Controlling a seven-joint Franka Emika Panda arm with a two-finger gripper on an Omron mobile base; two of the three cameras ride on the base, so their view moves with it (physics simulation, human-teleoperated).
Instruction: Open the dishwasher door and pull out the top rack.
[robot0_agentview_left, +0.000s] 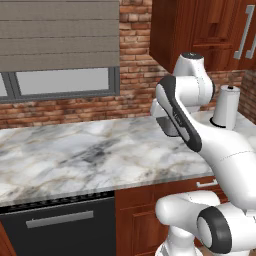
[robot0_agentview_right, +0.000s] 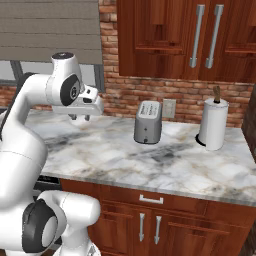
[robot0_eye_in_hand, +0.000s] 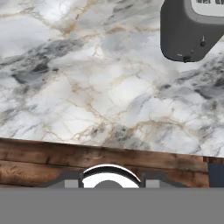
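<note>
White arm links sit closest in both base views, elbow folded high over the worktop (robot0_agentview_left: 75, 155). Hand (robot0_agentview_right: 80, 119) is seen from the right base camera, hanging just above the marble near the back wall; fingertips are small and blurred there, and in the left base view the forearm covers them. Fingers read as standing apart with nothing between them.

Door (robot0_agentview_left: 60, 225) is the black panel at lower left of the left base view, under the worktop edge. It stands shut, flush with the cabinet fronts. Grey bar handle (robot0_agentview_left: 60, 219) and dotted strip along the top edge are plain; the lower part of the panel is cut off by the frame. In the right base view the arm hides nearly all of it. Rack lies behind the shut door, so unseen.

Toaster (robot0_agentview_right: 148, 122) stands on the marble right of the hand, well apart from it. Hand view catches only one dark corner of it at upper right, cut off by the frame, plus the wooden front edge below the marble. Paper-towel roll (robot0_agentview_right: 213, 125) stands upright near the right end; the left base view shows it partly behind the arm.

Window blind (robot0_agentview_left: 59, 32) and brick wall sit behind the worktop.
</note>
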